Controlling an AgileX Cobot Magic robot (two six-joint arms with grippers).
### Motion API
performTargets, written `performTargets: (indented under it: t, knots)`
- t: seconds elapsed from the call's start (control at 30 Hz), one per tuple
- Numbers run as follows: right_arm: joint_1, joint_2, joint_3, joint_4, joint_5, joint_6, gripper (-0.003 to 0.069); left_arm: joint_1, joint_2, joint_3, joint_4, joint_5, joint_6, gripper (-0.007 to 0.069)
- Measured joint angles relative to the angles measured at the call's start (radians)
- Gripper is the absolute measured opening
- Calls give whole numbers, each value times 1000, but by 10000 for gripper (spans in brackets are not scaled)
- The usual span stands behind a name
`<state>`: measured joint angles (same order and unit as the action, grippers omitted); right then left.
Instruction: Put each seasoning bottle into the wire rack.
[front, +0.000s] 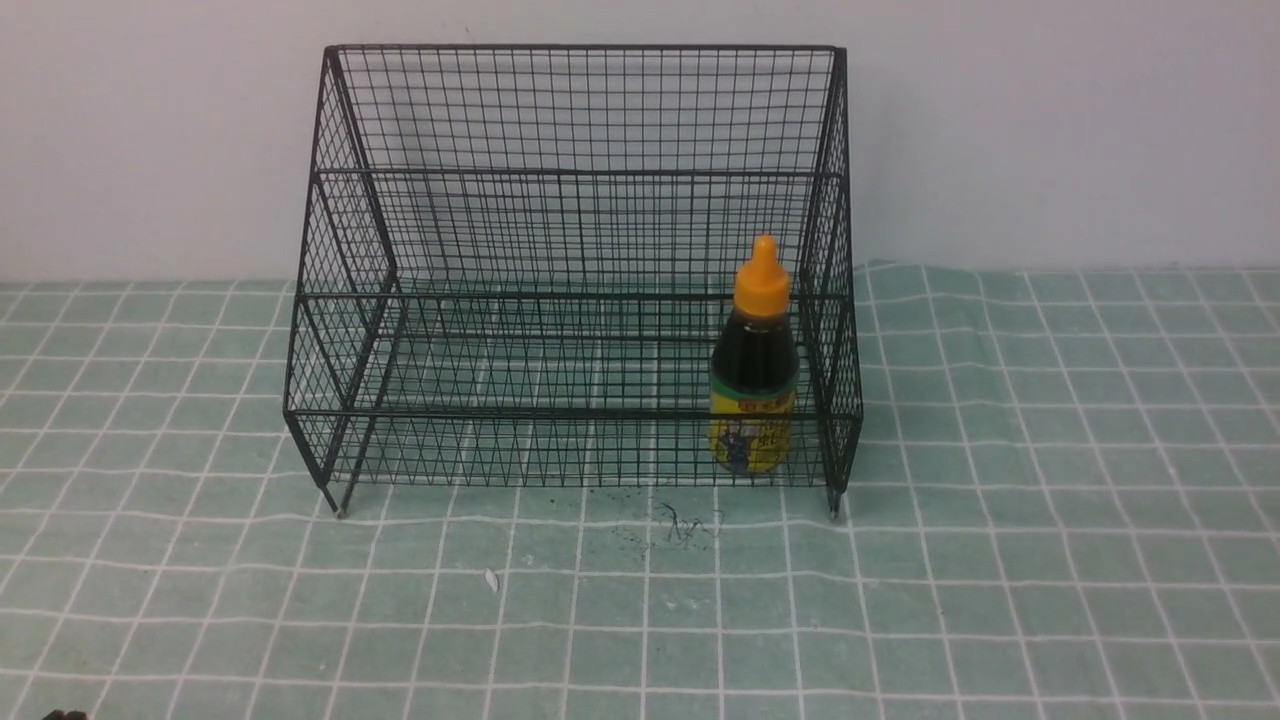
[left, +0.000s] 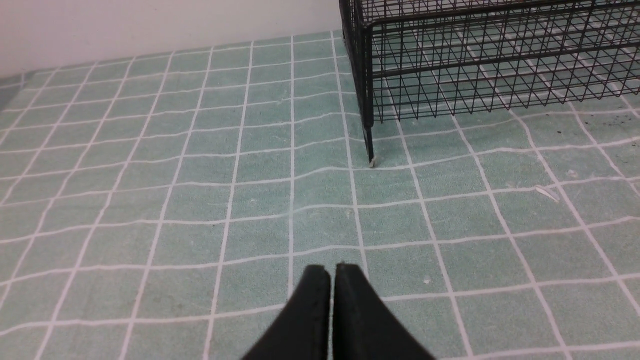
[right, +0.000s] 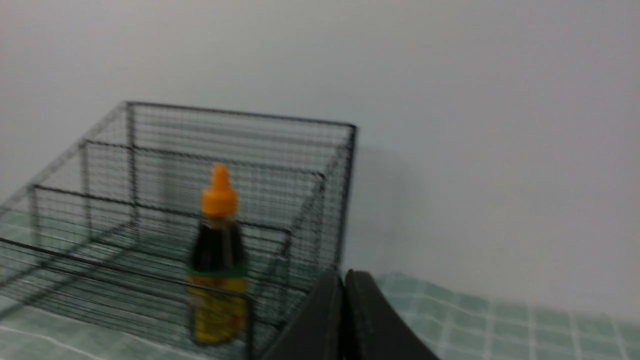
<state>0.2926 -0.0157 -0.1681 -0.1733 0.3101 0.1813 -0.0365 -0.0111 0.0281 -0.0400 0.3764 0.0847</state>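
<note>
From where I sit the placing looks done: the bottle (front: 754, 370) stands upright inside the rack (front: 570, 270), on its lower front tier, tucked against the rack's right side wall with its orange cap rising above the front rail. I see no other bottle on the green checked cloth (front: 1050, 560) that covers the bench, so I judge the job finished, or one step from it — all that seems left is to pull both arms clear and park them, taking care not to clip the rack's wire on the way. The right hand (right: 344, 280) has its two dark fingers pressed together with nothing between them; it sits well back from the rack, far from the bottle, aimed toward the wall behind the rack. The left hand (left: 331, 280) is likewise closed tight and empty — it hangs low over bare cloth, well out from the rack's left front foot (left: 371, 159), pointing along the cloth toward that corner. Neither hand shows in the front view.
</note>
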Motion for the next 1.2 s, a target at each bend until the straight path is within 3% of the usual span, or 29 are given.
performTargets:
  t: [0.13, 0.3, 1.2]
  knots:
    - [-205, 0, 141, 28, 23, 12, -15, 0, 0, 0, 0, 0, 0, -6]
    - [-296, 1, 190, 40, 62, 18, -15, 0, 0, 0, 0, 0, 0, -6]
    - [-304, 1, 190, 40, 67, 26, -15, 0, 0, 0, 0, 0, 0, -6]
